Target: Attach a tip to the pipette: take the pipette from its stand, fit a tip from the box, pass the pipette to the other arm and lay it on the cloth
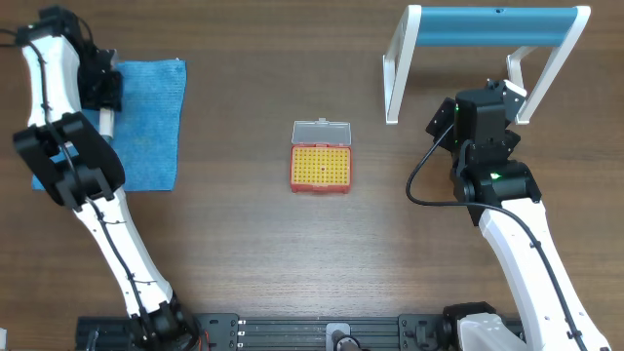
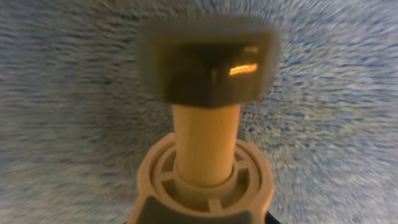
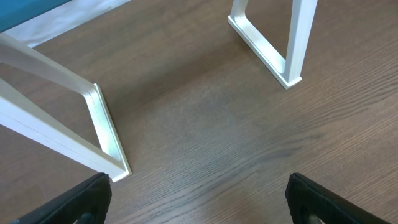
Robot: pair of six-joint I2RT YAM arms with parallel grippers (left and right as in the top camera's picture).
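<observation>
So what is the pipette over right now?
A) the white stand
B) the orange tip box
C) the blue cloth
C: in the left wrist view the pipette has the blue cloth behind it on all sides, and in the top view the tip box sits well apart, in the middle of the table.

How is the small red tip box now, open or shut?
Open: the red tip box has its clear lid flipped back, exposing the yellow tip rack.

Lab: pipette stand (image 1: 492,29), tip box (image 1: 321,168)
</observation>
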